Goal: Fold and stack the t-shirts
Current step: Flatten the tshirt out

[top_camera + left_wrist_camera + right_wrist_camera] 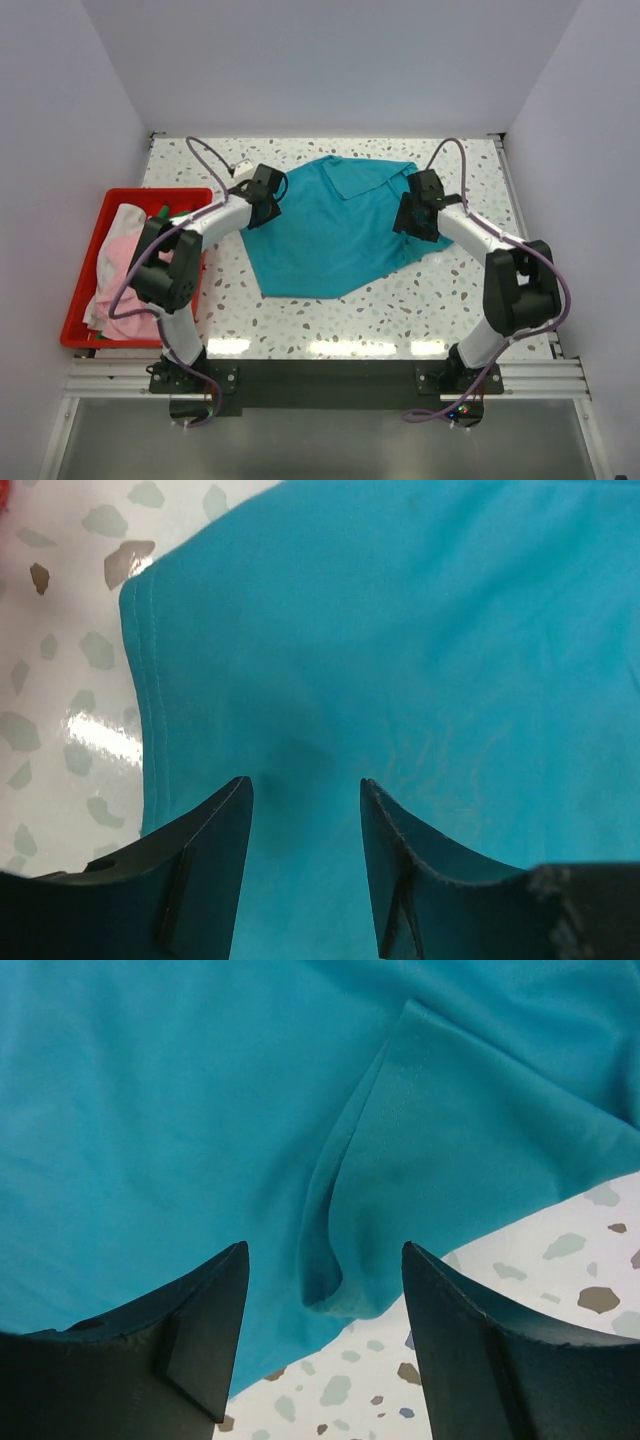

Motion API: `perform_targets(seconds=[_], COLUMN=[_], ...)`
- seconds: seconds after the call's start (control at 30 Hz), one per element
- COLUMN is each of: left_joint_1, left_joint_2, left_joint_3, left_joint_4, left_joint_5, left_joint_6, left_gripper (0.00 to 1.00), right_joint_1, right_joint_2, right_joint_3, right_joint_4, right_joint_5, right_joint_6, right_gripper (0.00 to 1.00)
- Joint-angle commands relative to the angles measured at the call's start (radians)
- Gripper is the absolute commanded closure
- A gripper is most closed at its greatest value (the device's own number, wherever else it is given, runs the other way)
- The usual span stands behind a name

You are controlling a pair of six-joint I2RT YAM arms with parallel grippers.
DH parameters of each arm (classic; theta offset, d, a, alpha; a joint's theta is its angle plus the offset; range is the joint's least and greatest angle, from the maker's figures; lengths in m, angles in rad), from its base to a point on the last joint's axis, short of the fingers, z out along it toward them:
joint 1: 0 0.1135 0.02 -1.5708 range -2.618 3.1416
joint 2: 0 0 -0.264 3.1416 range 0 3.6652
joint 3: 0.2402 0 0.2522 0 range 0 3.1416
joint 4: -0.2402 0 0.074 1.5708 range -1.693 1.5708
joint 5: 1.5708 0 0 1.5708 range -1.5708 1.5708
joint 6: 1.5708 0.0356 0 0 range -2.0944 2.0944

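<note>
Left wrist view first: what is the left gripper (305, 785) doing?
— Holding nothing. Its jaws stand partly apart with only air between them. It is poised above the teal t-shirt (420, 630), just inside the stitched hem (135, 660), and bare table (60, 730) lies beside that edge.

And the right gripper (322, 1250)?
— Also parted and empty. A doubled-over flap (400, 1160) of the same shirt ends just ahead of the gap between its jaws, with table showing past it.

So which step is this?
— I'd judge it the start of a fold, or a final straightening. The shirt lies spread and neither side is gripped yet.

What does the next move ask for?
— Probably each gripper must drop to the cloth and pinch it at the edge. The right side looks trickier, because the doubled flap could get caught along with the layer beneath.

How do the arms sit from above?
— Their bases are at the near edge and their elbows are raised. Both forearms reach inward, so the wrists flank the shirt on its left and right sides. The shirt lies mid-table, skewed, with a flap folded over towards the far edge.

And the other shirts?
— A pink shirt (125, 270) sits in the red bin (110, 195) off to the left, well apart from the grippers.
</note>
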Motion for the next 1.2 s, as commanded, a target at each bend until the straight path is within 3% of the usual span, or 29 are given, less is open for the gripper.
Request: perform_targets(seconds=[0.0, 0.13, 0.23, 0.37, 0.4, 0.53, 0.57, 0.7, 0.8, 0.87, 0.97, 1.0, 1.07, 1.1, 1.17], left_joint_1=[0.027, 0.046, 0.060, 0.083, 0.090, 0.116, 0.121, 0.155, 0.179, 0.195, 0.216, 0.222, 0.224, 0.225, 0.225], left_joint_2=[0.048, 0.166, 0.261, 0.372, 0.407, 0.487, 0.502, 0.614, 0.677, 0.683, 0.665, 0.648, 0.625, 0.592, 0.551], left_joint_3=[0.122, 0.227, 0.321, 0.427, 0.465, 0.567, 0.590, 0.770, 0.898, 0.927, 0.953, 0.978, 0.992, 0.993, 0.987], left_joint_4=[-0.037, -0.053, -0.079, -0.093, -0.093, -0.091, -0.091, -0.080, -0.070, -0.004, 0.100, 0.132, 0.162, 0.188, 0.202], left_joint_5=[-0.088, -0.114, -0.117, -0.094, -0.091, -0.056, -0.051, 0.010, 0.068, 0.149, 0.264, 0.289, 0.349, 0.367, 0.410], left_joint_6=[-0.031, -0.013, 0.020, 0.056, 0.066, 0.124, 0.135, 0.208, 0.265, 0.303, 0.336, 0.343, 0.362, 0.365, 0.371], left_gripper=[0.48, 0.50, 0.53, 0.64, 0.71, 0.84, 0.86, 0.95, 0.96, 0.92, 0.78, 0.68, 0.56, 0.45, 0.37], right_joint_1=[0.012, 0.034, 0.037, 0.035, 0.035, 0.037, 0.035, 0.037, 0.040, 0.052, 0.095, 0.103, 0.121, 0.123, 0.123], right_joint_2=[0.048, 0.080, 0.087, 0.047, 0.015, -0.079, -0.102, -0.240, -0.389, -0.502, -0.591, -0.628, -0.647, -0.651, -0.639], right_joint_3=[0.045, 0.049, 0.031, -0.013, -0.035, -0.098, -0.112, -0.223, -0.330, -0.388, -0.493, -0.524, -0.538, -0.528, -0.477], right_joint_4=[0.052, 0.052, 0.052, 0.047, 0.046, 0.039, 0.039, 0.039, 0.042, 0.047, 0.094, 0.117, 0.136, 0.138, 0.127], right_joint_5=[0.006, 0.014, 0.012, 0.024, 0.029, 0.020, 0.008, -0.022, -0.051, -0.063, -0.104, -0.112, -0.098, -0.088, -0.040], right_joint_6=[-0.036, -0.034, -0.027, -0.016, -0.013, 0.007, 0.027, 0.079, 0.144, 0.205, 0.269, 0.280, 0.288, 0.285, 0.259], right_gripper=[0.34, 0.34, 0.42, 0.69, 0.80, 1.00, 1.00, 1.00, 1.00, 1.00, 1.00, 0.85, 0.66, 0.47, 0.36])
